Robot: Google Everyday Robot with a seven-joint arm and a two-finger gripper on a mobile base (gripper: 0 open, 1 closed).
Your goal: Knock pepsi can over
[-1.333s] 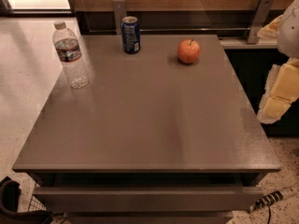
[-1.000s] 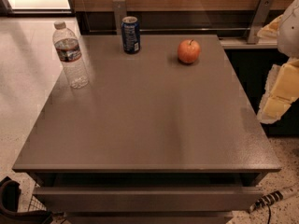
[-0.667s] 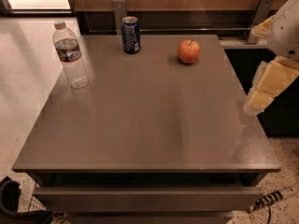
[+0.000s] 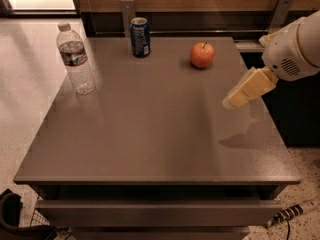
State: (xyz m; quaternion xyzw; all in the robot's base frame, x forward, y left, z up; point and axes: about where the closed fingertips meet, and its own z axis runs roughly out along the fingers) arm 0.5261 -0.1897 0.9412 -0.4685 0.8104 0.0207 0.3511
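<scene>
Camera view — pepsi can (image 4: 140, 37) far from end effector (image 4: 234, 100).

The claw (image 4: 239, 96) hangs over the counter (image 4: 150, 134) near its right side, and the arm (image 4: 295, 46) behind it is cut off by the picture's edge. The label on the pepsi can (image 4: 140, 37) is too small to read.

My white, rounded plastic arm housing (image 4: 296, 44) comes in from the right edge of the camera view, upper right of my tool. Its vented wrist joint (image 4: 285, 66) is turned down and to the left. Below and left of that joint juts my pale yellow, blocky two-finger gripper (image 4: 244, 91), sloping down-left, its tip my lowest, leftmost point. The gripper hangs in the air, holding nothing.
</scene>
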